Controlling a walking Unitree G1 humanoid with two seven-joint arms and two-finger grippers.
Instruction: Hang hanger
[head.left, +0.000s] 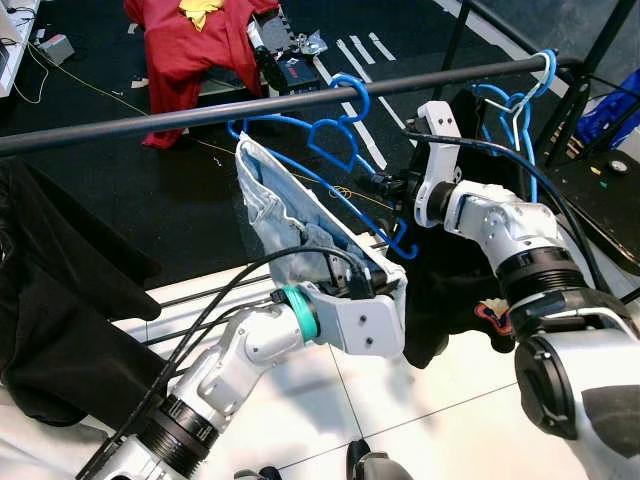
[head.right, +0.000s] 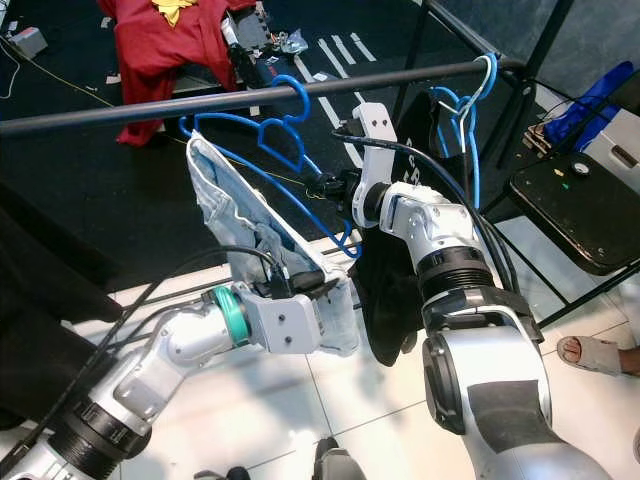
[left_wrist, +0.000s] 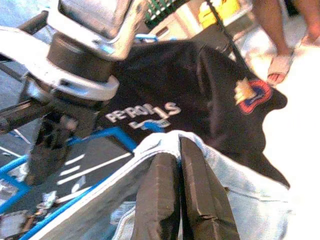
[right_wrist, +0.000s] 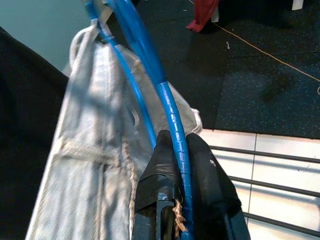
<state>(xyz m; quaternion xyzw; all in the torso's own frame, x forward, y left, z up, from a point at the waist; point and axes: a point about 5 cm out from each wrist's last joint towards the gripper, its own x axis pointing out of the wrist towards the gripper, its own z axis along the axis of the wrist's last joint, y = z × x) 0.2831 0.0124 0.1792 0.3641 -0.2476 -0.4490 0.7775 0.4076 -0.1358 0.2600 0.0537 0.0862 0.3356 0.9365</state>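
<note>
Blue hanger (head.left: 345, 135) has its hook over the rail (head.left: 150, 121) with jeans (head.left: 290, 225) draped on it, right gripper (right_wrist: 181, 150) pinching the hanger's wire, left gripper (left_wrist: 180, 185) clamped on the jeans' open top edge.

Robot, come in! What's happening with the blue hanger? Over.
Right gripper shut on blue hanger. Left gripper shut on denim garment. Hook over black rail. Nothing blocking.

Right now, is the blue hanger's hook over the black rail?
Yes, the blue hanger has its hook curled over the black rail, while the right end effector grips its shoulder.
</note>
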